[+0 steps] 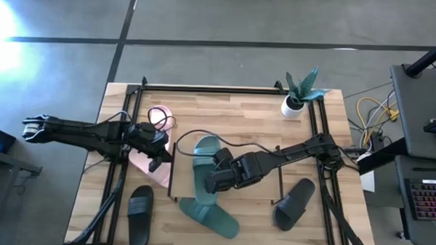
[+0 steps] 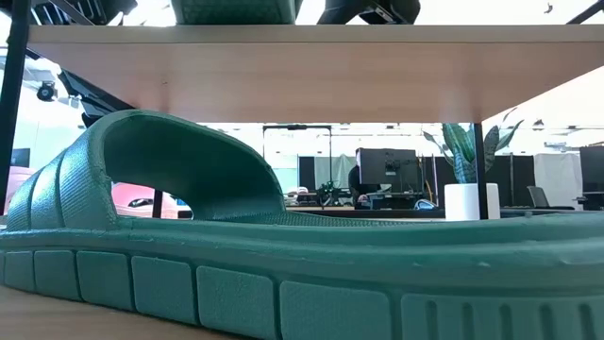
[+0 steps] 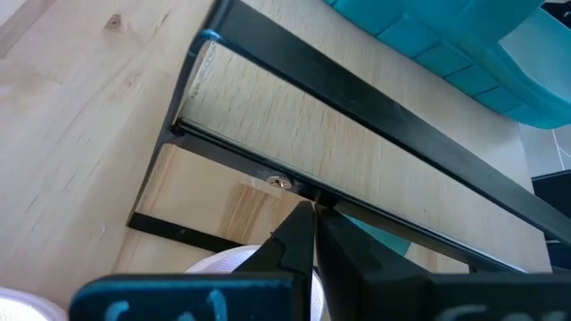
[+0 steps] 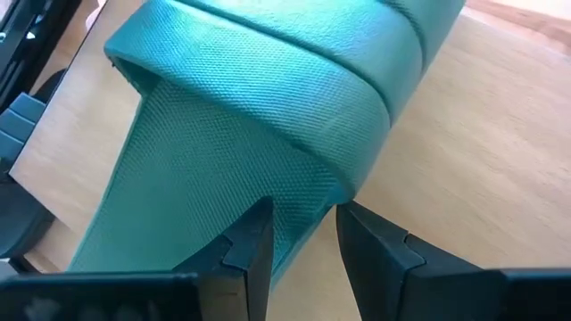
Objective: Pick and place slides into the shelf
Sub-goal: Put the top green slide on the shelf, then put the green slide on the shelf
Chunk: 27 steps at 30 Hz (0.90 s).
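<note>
Overhead, the right gripper (image 1: 214, 178) sits at frame centre over the shelf (image 1: 261, 138), its fingers (image 4: 254, 245) part-spread and pinching the edge of a teal slide (image 1: 202, 165) that lies on the board. The wrist view shows the sole edge between the two tips, just by the strap, probably to keep the sandal flat and steerable while it is set down. A second teal slide (image 1: 213, 217) lies lower centre, partly under the shelf's front edge; the table-level view shows it beneath the board (image 2: 302, 71), filling the near foreground. The left gripper (image 1: 155, 162), at centre left, is pressed together and holds nothing; its tips (image 3: 299, 241) rest at the shelf's black end frame (image 3: 357, 98), perhaps to steady the rack. A pink slide (image 1: 145, 167) lies under that arm. Black slides lie at lower left (image 1: 140, 205) and lower right (image 1: 296, 204) on the table (image 1: 92, 198). A potted plant (image 1: 299, 92) stands at upper right, well apart.

Open room: the board is bare to the right of the held slide. The near edge is crowded by the lower teal slide; the shelf's left edge is close to the left arm.
</note>
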Tool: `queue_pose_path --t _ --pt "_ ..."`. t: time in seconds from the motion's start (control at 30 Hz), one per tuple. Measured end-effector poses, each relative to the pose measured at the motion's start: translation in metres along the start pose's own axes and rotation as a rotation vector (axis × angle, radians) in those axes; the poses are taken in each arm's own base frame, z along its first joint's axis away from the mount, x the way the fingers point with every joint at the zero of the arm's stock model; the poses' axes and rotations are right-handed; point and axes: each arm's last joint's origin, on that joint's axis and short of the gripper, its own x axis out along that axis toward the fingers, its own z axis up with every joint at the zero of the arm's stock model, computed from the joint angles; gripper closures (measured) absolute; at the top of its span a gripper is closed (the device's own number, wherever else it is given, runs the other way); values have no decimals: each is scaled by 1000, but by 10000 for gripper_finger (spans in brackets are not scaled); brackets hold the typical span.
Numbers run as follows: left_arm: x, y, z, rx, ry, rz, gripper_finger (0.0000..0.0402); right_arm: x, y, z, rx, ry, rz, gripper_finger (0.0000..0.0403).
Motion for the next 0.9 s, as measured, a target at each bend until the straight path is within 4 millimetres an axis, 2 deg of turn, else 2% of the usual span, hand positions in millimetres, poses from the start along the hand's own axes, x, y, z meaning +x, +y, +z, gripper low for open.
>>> queue_pose_path --t 0.17,0.4,0.6,0.77,0.9 --pt "0 0 0 -2 0 0 402 -1 1 -3 -8 32 11 287" --pt "0 0 0 -1 -1 -1 402 -11 8 -23 -66 83 51 287" --pt "-1 0 0 -1 0 -3 402 -36 20 -49 -100 132 145 287" --pt "-1 -1 0 -1 12 -23 402 -57 32 -82 74 276 249 287" --pt "0 -1 -1 2 16 -30 402 -55 46 -111 263 279 312 287"
